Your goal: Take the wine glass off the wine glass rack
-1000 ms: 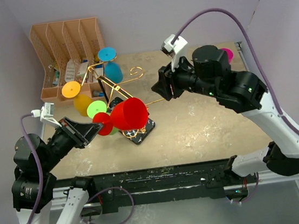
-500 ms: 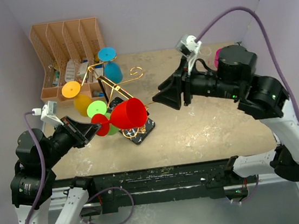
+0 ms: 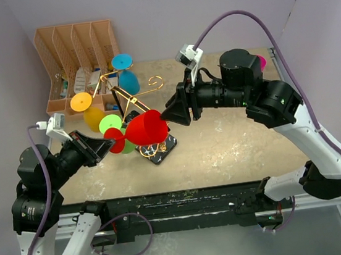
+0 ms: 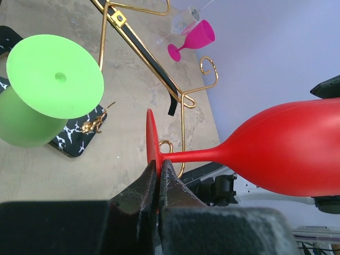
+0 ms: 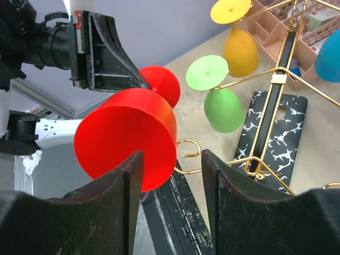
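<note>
Above the counter (image 3: 235,147), we saw the left gripper (image 3: 102,146) hold the red wine glass (image 3: 147,128) just beside the wine glass rack (image 3: 134,99). From the left wrist, its jaws pinched only the foot's rim, a thin hold that we judged might slip. From the right wrist, the right gripper (image 5: 172,158) gaped around the bowl.

Red plastic wine glass (image 5: 125,141) plain glossy red, foot to bowl; gold wire wine glass rack (image 5: 249,133) w/ black base, white veins, marble-look; lime-green plastic glass (image 5: 223,109), yellow plastic glass (image 5: 240,50), blue plastic glass (image 3: 129,81), magenta plastic glass (image 4: 197,36) all plain, no print; slotted file organiser (image 3: 76,42) orange-brown; table (image 3: 234,138) beige, mottled w/ pale patches; left tool (image 4: 158,167) & right tool (image 5: 172,175) black.
</note>
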Tool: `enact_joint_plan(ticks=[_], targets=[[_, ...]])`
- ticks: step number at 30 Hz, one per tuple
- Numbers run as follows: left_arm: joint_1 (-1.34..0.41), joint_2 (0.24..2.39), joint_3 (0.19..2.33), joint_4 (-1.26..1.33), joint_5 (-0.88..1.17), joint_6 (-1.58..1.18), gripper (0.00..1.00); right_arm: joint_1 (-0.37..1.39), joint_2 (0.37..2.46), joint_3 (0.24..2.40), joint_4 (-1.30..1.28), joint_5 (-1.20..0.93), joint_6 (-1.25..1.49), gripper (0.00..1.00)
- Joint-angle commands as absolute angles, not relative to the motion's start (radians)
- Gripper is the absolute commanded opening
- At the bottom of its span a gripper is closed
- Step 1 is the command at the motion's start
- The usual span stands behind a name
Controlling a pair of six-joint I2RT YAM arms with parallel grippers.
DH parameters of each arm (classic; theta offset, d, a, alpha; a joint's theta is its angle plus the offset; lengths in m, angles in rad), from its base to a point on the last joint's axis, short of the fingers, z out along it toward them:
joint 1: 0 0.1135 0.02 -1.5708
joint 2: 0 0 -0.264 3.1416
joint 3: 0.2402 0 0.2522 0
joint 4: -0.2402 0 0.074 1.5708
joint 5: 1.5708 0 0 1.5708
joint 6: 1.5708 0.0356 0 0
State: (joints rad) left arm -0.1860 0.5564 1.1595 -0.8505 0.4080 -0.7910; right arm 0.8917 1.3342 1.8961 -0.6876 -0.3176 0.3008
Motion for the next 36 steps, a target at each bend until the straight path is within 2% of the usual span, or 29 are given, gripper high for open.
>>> enact_joint_plan(ticks=[1, 13, 17, 21, 22, 25, 26, 29, 30, 32, 36], targets=[[-0.188, 0.567, 1.197, -0.774, 0.424, -0.785, 0.00, 0.896, 1.333, 1.900, -0.635, -0.364, 0.311, 0.50], [-0.188, 0.575, 1.205, -0.744, 0.446, -0.796, 0.00, 0.919, 1.373, 1.882, -0.619, -0.363, 0.301, 0.46], [-0.188, 0.577, 1.204, -0.740, 0.447, -0.798, 0.00, 0.936, 1.392, 1.891, -0.628, -0.361, 0.297, 0.31], [-0.189, 0.577, 1.204, -0.735, 0.450, -0.799, 0.00, 0.940, 1.397, 1.893, -0.632, -0.350, 0.301, 0.03], [-0.189, 0.577, 1.204, -0.734, 0.450, -0.799, 0.00, 0.940, 1.394, 1.892, -0.637, -0.337, 0.309, 0.00], [-0.189, 0.577, 1.204, -0.732, 0.450, -0.797, 0.01, 0.940, 1.385, 1.892, -0.644, -0.316, 0.333, 0.00], [-0.188, 0.577, 1.204, -0.733, 0.448, -0.796, 0.09, 0.940, 1.382, 1.898, -0.647, -0.291, 0.332, 0.00], [-0.189, 0.575, 1.203, -0.736, 0.440, -0.794, 0.50, 0.937, 1.368, 1.933, -0.679, -0.186, 0.314, 0.00], [-0.189, 0.574, 1.204, -0.738, 0.435, -0.794, 0.57, 0.933, 1.365, 1.951, -0.691, -0.145, 0.307, 0.00], [-0.189, 0.573, 1.204, -0.747, 0.424, -0.793, 0.70, 0.924, 1.356, 1.993, -0.714, -0.042, 0.292, 0.00], [-0.188, 0.571, 1.195, -0.748, 0.417, -0.792, 0.77, 0.891, 1.341, 2.074, -0.742, 0.166, 0.248, 0.00]])
